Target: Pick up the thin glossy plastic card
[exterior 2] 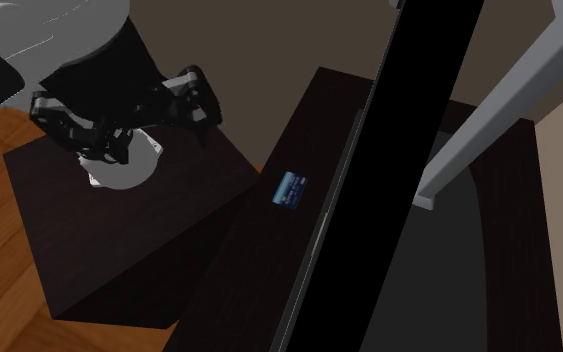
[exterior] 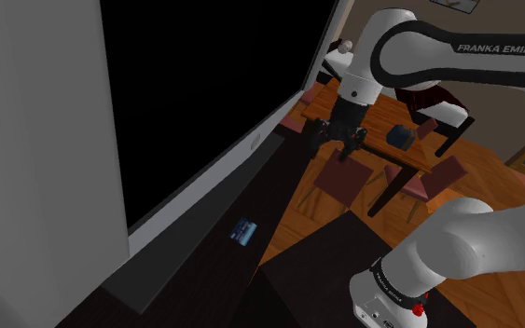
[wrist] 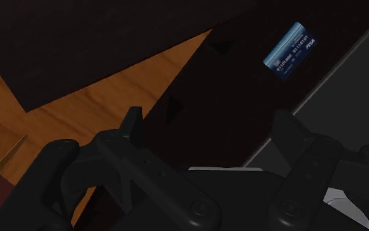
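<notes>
- Lying flat on the dark worktop (exterior: 209, 270): card (exterior: 243, 230), thin, blue with a lighter sheen, small pale print on its face.
- Card sits near a grey strip (wrist: 347, 65) along the worktop's edge.
- Fingers (wrist: 132, 125) stand apart, gripping nothing.
- Gripper (wrist: 209, 118) raised, well apart from card.

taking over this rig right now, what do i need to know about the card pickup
All-black two-finger gripper: jaws open, holding nothing.
Small blue glossy rectangular card: lying flat on the long dark surface, apart from the gripper, untouched.
Done: nothing grasped yet.
Left: move over the card, descend, close on it, lift.
</notes>
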### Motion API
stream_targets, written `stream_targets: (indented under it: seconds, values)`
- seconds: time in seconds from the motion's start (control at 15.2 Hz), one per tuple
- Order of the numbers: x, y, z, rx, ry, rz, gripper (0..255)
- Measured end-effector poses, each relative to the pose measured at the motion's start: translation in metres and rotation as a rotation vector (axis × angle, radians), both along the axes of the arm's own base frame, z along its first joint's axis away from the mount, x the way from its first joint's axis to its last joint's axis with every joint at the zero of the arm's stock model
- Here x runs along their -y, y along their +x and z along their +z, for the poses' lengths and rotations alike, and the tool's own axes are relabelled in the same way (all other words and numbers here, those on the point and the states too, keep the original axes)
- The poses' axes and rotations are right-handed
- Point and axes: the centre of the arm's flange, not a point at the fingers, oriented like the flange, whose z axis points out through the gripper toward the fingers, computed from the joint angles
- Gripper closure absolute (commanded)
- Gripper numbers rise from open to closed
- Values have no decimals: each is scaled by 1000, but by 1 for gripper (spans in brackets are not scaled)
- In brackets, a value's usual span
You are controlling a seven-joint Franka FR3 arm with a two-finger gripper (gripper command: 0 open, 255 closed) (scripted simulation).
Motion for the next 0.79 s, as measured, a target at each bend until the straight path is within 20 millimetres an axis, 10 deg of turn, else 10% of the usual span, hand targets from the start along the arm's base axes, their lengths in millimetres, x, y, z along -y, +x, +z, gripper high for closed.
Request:
stream_targets:
  seconds: [0.79]
  values:
    - [-76,19,-123,-184,157,-333,0]
